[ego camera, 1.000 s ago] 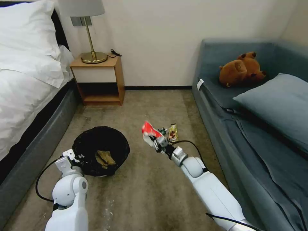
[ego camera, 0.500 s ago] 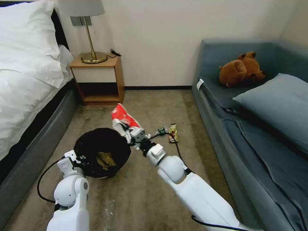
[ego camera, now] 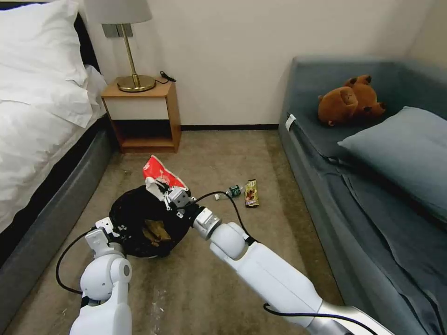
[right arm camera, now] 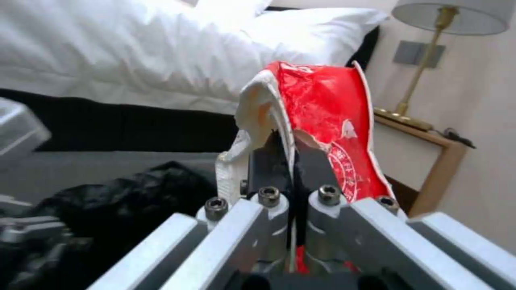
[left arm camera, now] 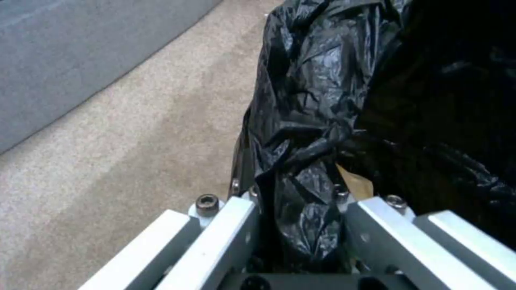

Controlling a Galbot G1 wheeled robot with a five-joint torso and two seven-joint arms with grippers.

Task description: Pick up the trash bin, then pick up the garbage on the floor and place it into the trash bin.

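Carpet [ego camera: 219, 288] fills the near floor, and both white arms reach forward over it. The left gripper [ego camera: 108, 227] is the closest one; in the left wrist view its fingers [left arm camera: 376, 237] are closed on the black bag folded over the rim of the trash bin [ego camera: 139, 218], so it holds the bin at the near-left edge. Inside the bin lies a crumpled brown paper bag [ego camera: 156, 231].

A little farther, the right arm crosses toward the left, and the right gripper [ego camera: 168, 191] is above the far-right rim of the bin. Its fingers [right arm camera: 317, 169] are pressed together on the red-and-white wrapper [ego camera: 160, 173], which stands up from the gripper, over the far edge of the bin. In the right wrist view the wrapper [right arm camera: 328, 133] is bent over the fingertips, with the black bag [right arm camera: 129, 197] below it.

Farther on the carpet, to the right of the bin and well apart from it, lie a small clear bottle with a green label [ego camera: 232, 191] and, just beside it, a dark-gold snack wrapper [ego camera: 251, 193].

At the back, a wooden nightstand [ego camera: 144, 116] with a brass lamp [ego camera: 132, 70] stands against the wall, between the bed [ego camera: 32, 116] on the left and the blue sofa [ego camera: 372, 153] on the right. A brown teddy bear [ego camera: 351, 100] lies on the sofa.
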